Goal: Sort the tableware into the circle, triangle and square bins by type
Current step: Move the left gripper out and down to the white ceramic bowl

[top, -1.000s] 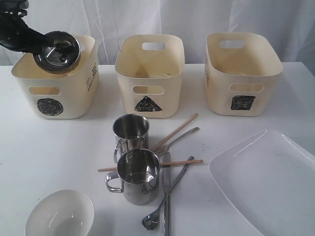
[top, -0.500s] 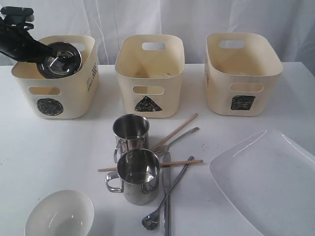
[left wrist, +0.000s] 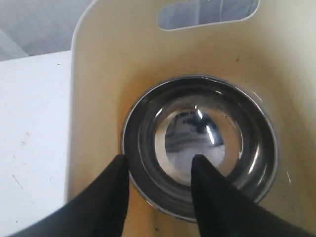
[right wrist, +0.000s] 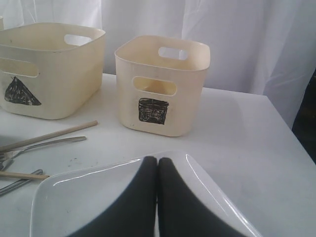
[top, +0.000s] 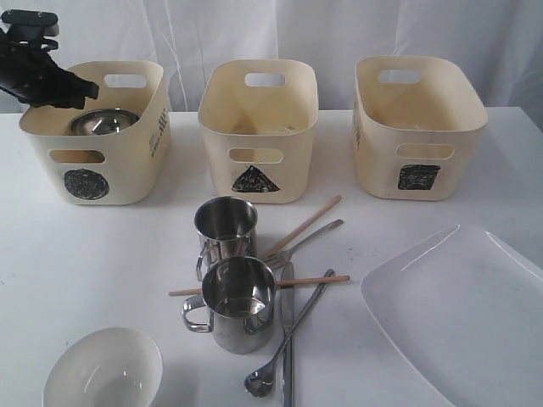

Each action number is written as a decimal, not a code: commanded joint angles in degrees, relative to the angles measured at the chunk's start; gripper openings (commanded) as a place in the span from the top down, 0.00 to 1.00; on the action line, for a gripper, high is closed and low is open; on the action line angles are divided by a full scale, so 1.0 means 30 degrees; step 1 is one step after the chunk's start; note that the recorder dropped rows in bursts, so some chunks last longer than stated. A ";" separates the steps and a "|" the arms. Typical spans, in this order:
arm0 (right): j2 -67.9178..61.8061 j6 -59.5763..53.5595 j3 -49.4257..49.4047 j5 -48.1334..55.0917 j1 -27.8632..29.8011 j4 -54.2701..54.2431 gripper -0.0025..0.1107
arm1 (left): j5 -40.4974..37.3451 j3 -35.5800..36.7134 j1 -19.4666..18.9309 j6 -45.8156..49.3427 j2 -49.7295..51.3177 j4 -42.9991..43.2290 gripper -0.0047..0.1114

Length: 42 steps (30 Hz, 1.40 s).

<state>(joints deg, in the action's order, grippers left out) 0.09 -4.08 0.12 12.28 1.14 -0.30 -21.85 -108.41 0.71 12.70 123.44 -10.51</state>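
Observation:
The steel bowl (top: 103, 122) (left wrist: 197, 143) lies inside the circle bin (top: 127, 170). My left gripper (top: 85, 88) (left wrist: 159, 160) hangs open just above the bowl's rim and holds nothing. Two steel mugs (top: 226, 229) (top: 242, 301) stand mid-table among the chopsticks (top: 305, 225), fork (top: 314, 235), knife (top: 287, 365) and long spoon (top: 314, 301). The white bowl (top: 103, 370) sits front left. My right gripper (right wrist: 157, 159) is shut and empty over the white plate (right wrist: 89, 197) (top: 458, 314); the exterior view does not show it.
The triangle bin (top: 293, 170) (right wrist: 49, 74) stands in the middle at the back and the square bin (top: 373, 170) (right wrist: 163, 84) at the back right. A white curtain hangs behind the table.
The steel bowl, held tilted over the circle bin a second ago, has dropped into it and lies flat. My left gripper has let go and stays above the bin.

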 commanded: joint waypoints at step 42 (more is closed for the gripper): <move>-0.0029 -0.0009 -0.0040 -0.0110 -0.0007 -0.0044 0.98 | -1.1021 1.6648 0.2040 0.4336 -1.4307 -0.5679 0.55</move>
<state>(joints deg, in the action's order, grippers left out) 0.09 -4.08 0.12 12.28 1.14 -0.30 -54.41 -60.77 4.05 24.88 81.72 -26.18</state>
